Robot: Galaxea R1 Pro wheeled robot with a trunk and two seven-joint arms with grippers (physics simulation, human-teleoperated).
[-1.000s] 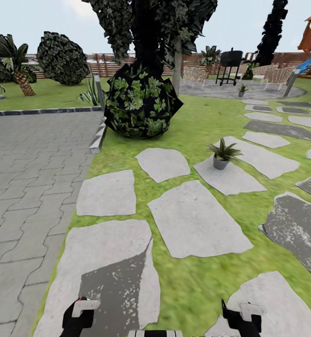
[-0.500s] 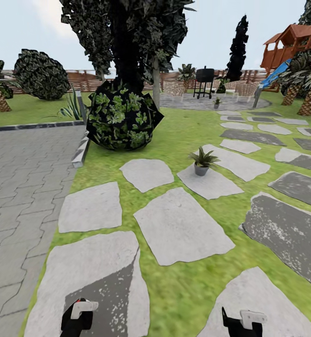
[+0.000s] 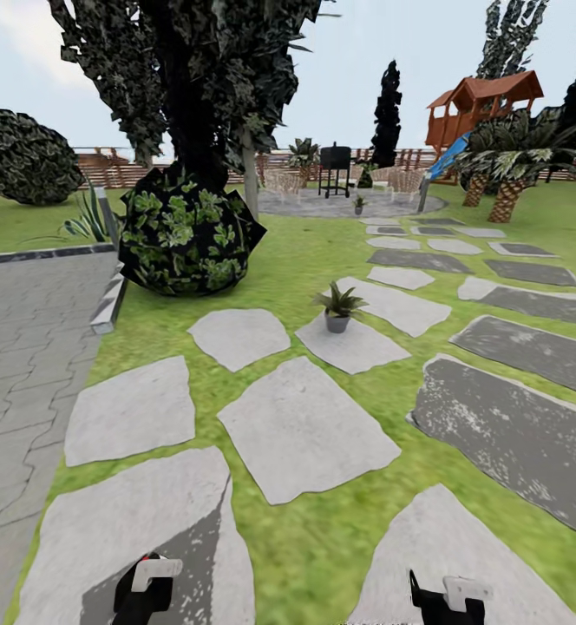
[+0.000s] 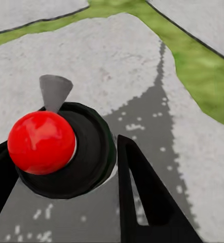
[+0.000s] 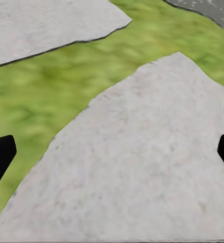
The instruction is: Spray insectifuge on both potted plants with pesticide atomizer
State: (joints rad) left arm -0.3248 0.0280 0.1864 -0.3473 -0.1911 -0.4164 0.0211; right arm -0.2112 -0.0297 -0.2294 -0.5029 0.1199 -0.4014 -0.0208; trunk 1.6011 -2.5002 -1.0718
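Between my left tool's fingers: pesticide atomizer, clamped round its dark body, red top up, grey nozzle forward. I judge it light, rigid, perhaps slick; grip belongs mid-body. Right tool: spread wide, nothing held. Nearest potted plant: ahead on a stepping stone.

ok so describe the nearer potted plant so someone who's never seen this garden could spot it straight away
Start from the big dark leafy bush at the foot of the tree, beside the grey paved drive. Look right across the lawn to the second pale stepping stone from it. The nearer potted plant stands on that stone's far edge: a low rosette of pointed green leaves in a small dark pot, tiny beside the bush, and closer than its twin on the round patio.
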